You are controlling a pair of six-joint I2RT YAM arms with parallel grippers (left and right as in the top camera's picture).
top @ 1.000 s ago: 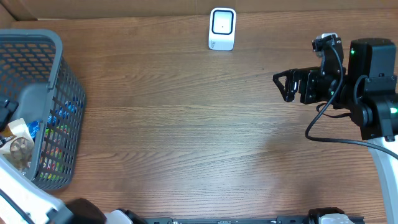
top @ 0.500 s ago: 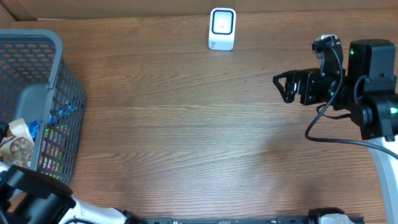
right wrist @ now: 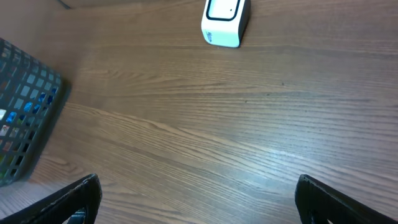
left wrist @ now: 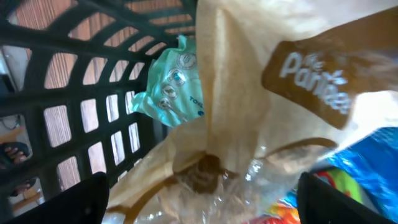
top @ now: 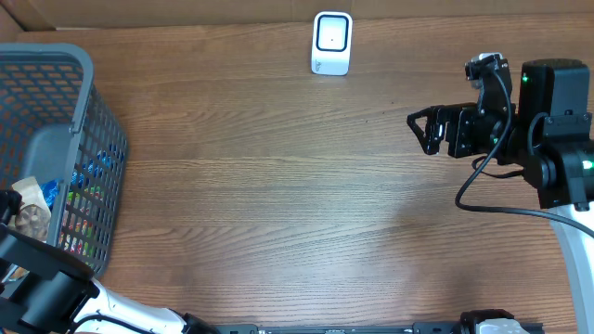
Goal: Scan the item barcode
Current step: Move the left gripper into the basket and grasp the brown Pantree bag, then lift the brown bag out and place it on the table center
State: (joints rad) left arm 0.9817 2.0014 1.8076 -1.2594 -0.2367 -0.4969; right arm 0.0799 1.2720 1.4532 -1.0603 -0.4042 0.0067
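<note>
Beige snack bag (left wrist: 242, 130) is the item here, and it lies inside the grey mesh basket (top: 58, 54) at the left edge of the wooden table (top: 278, 195). One basket, and it's carrying several packets. The left wrist camera shows three: the beige bag with its brown label (left wrist: 311, 71) in white lettering, a mint-green packet (left wrist: 171, 81) tucked behind it against the basket wall, and a blue packet (left wrist: 357, 165) with bright colours at the lower right. From overhead, more coloured wrappers show through the mesh, too small to name.

Left gripper (left wrist: 205, 199) is down in the basket, right over the beige bag, jaws wide apart with one dark fingertip at each bottom corner of its camera view and the bag between them. Whether either finger touches the bag, I can't tell.

One barcode scanner (top: 331, 42), white, stands upright at the far edge of the table near the middle, well apart from the basket.

Right gripper (top: 422, 128) hangs over bare wood on the right side, jaws spread wide, holding nothing. Its own camera looks across the table, with the scanner at the top and a corner of the basket at the left.
</note>
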